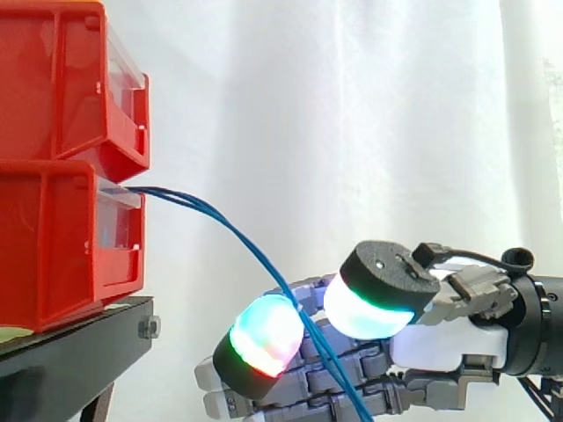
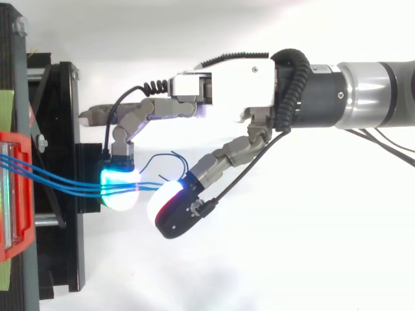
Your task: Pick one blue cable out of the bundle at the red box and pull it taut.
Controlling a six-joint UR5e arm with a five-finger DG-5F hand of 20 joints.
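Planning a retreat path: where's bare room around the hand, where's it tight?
Top view: free white ground right of the black stand, toward the lower edge, and along the upper edge. Tight between red bin and hand, where blue cables cross the stand.

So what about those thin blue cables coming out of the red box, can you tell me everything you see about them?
The thin blue cables are a few smooth, shiny strands lying close together. They come out of the front of the lower red plastic bin, sag in a slack curve down and away from it, and reach the robot hand, crossing it. Just past there, in the top view, short dark ends curl loose. They are not taut. The hand does not grip them.
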